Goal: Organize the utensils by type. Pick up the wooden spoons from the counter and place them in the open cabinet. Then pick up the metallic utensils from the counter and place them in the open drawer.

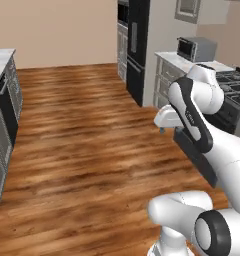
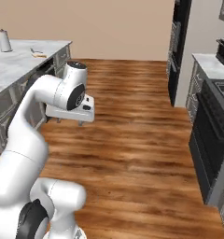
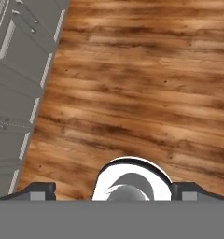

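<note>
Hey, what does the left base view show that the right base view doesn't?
Left base view alone: the whole of a toaster oven on a far white counter and more of the stove burners at the right edge. Right base view alone: the marble counter on the left, carrying a pale upright item and a small orange-brown utensil, too small to identify. Both: the wooden floor, the tall black fridge and the white arm.

No text, label, brand, number or sign is showing legibly anywhere; the appliances and cupboard fronts are all appearing unmarked, and the robot arm's small markings are too blurred to read.
</note>
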Controlling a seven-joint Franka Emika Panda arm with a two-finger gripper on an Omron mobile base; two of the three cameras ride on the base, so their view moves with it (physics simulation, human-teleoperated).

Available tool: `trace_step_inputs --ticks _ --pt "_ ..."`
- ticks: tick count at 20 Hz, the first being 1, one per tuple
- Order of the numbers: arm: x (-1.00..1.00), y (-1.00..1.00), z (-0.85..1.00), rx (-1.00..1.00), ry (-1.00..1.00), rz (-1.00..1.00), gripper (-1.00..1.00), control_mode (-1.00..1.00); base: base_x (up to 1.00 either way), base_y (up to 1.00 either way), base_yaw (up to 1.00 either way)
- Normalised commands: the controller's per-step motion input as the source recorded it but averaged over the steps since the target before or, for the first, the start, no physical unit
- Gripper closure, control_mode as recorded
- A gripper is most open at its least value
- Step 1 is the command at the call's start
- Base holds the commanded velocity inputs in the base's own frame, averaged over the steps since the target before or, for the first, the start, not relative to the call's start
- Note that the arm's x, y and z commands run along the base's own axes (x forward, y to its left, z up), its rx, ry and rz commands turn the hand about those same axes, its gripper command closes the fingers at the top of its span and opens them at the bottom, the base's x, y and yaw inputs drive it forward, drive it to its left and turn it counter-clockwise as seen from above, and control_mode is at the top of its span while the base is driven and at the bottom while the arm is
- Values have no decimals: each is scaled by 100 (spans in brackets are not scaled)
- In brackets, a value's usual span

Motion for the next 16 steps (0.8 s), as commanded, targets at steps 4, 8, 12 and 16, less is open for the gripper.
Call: trace_step_inputs --ticks 4,8,12,16 --pt "0 0 0 0 0 0 -100 100 59 37 51" --pt "0 0 0 0 0 0 -100 100 85 26 42" --pt "0 0 0 0 0 0 -100 100 100 13 28" --pt "0 0 0 0 0 0 -100 100 100 1 6"
